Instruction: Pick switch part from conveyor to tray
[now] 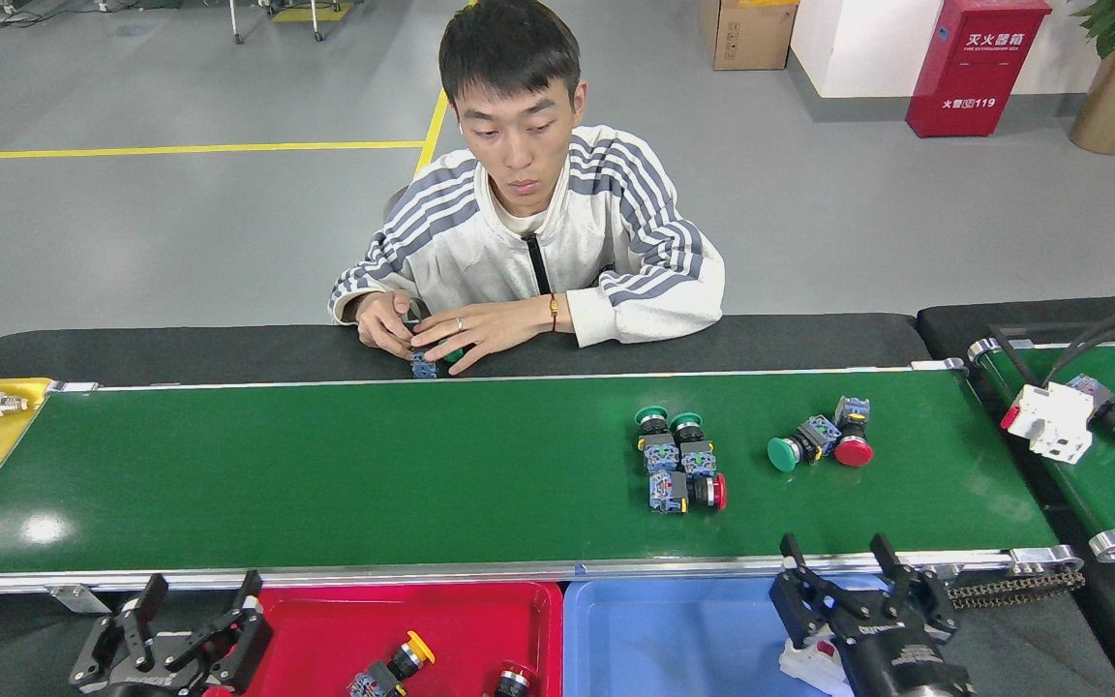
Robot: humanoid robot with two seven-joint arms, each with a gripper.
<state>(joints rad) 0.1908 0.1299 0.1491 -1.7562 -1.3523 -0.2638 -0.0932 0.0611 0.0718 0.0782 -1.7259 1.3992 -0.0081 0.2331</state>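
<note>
Green conveyor [325, 474], white red-tabbed switch part [809, 668] in blue tray [674, 639], both jaws released

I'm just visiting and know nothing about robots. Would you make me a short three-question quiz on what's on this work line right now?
1. True or false: the right gripper is open, above the blue tray.
2. How many push-button switches lie on the long green conveyor: A three, B five, C eight?
3. Fill in: the left gripper sits beside the ___ tray.

Key
1. True. Its fingers are spread, with a white part below them.
2. B: a cluster of three and a pair.
3. Red.
</note>
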